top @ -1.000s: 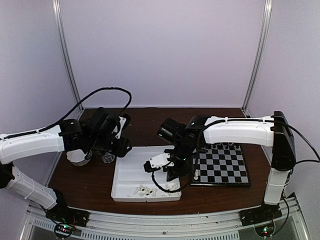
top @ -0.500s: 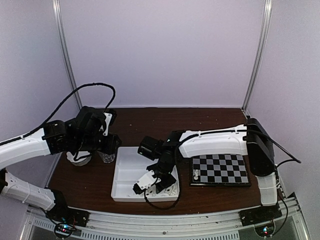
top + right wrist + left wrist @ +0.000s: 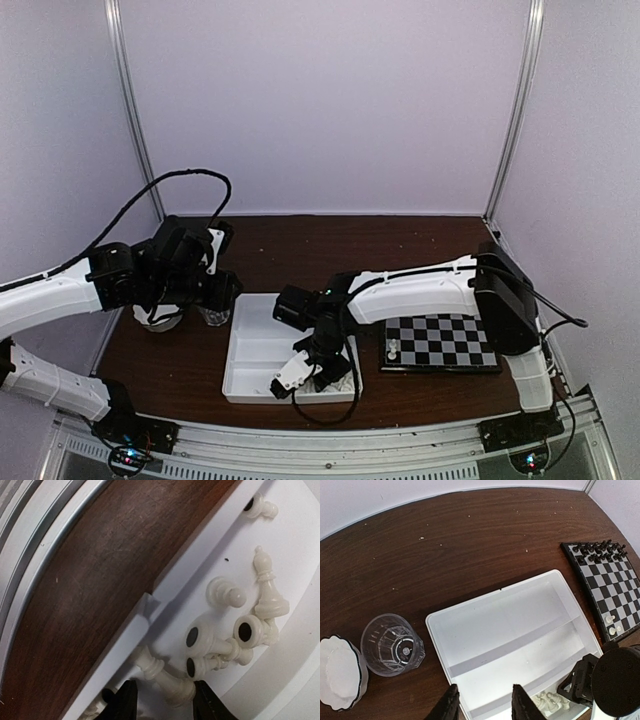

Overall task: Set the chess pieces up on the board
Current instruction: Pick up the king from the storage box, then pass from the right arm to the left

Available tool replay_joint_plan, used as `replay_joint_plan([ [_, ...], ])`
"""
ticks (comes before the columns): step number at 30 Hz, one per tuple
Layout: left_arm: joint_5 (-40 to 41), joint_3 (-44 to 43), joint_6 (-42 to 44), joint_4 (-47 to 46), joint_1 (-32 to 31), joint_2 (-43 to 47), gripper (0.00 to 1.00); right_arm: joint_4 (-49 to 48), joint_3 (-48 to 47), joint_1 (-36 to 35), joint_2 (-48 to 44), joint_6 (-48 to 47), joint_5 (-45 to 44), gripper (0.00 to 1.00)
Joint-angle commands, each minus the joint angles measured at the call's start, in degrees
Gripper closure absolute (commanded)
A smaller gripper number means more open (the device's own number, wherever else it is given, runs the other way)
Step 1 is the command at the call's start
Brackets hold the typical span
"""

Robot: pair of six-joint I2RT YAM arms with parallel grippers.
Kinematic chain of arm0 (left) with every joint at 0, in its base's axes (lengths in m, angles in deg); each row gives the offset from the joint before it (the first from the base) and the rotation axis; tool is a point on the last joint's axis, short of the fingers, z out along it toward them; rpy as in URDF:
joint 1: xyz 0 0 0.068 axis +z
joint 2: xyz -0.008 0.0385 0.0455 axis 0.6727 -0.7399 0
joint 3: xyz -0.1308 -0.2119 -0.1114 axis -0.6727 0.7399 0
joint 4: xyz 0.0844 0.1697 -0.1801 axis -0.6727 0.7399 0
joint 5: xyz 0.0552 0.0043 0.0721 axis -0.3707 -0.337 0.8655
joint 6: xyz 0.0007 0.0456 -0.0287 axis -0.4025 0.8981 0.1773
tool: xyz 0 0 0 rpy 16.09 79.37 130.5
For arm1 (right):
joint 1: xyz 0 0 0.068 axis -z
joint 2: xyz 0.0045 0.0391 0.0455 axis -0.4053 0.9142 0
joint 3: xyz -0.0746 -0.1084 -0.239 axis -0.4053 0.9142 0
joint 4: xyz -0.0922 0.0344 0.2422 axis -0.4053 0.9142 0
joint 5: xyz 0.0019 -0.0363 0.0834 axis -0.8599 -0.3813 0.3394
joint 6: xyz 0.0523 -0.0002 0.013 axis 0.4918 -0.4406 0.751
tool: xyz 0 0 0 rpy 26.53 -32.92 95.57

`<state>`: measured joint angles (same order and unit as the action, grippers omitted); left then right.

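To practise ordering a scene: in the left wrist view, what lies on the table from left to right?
White scalloped dish, clear faceted plastic cup, white three-compartment tray, black-rimmed checked chessboard.

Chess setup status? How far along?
Done: black pieces lined along one edge of the board, a few white pieces placed. In hand: nothing; right claw open over the white pile in the tray. Left: that pile.

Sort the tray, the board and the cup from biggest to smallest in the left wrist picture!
1. tray
2. board, though the picture's edge cuts part of it off
3. cup
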<state>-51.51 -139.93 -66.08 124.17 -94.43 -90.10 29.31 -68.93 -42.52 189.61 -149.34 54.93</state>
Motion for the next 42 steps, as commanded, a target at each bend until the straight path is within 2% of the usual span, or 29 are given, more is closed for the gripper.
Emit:
replay_joint_plan([
  [1, -0.35, 0.62, -0.83, -1.01, 0.41, 0.14, 0.63, 0.74, -1.15, -0.45, 0.59, -0.85, -0.8, 0.64],
  [9, -1.51, 0.9, -0.9, -2.1, 0.44, -0.85, 0.63, 0.95, 1.05, -0.33, -1.42, -0.18, -2.07, 0.77],
  [15, -3.01, 1.28, -1.2, -4.15, 0.39, -2.32, 0.63, -0.38, 2.78, 2.47, -6.03, 6.24, -0.65, 0.82],
  [20, -4.35, 2.59, -0.84, -7.49, 0.4, -2.61, 0.64, -1.54, 3.38, 6.73, -9.36, 15.0, 5.58, 0.83],
  [26, -9.1, 6.72, 1.33, -16.65, 0.0, -0.56, 0.65, -3.14, 2.32, 12.46, -11.14, 26.83, 15.83, 0.85],
  [33, -12.98, 7.07, 5.27, -25.8, -4.7, -1.87, 0.6, -6.88, -0.14, 20.76, -10.75, 43.02, 29.72, 0.85],
  [42, -19.23, 6.53, -1.5, -37.25, -5.32, -10.51, 0.58, -11.34, 2.12, 22.8, -13.2, 49.38, 35.27, 0.85],
])
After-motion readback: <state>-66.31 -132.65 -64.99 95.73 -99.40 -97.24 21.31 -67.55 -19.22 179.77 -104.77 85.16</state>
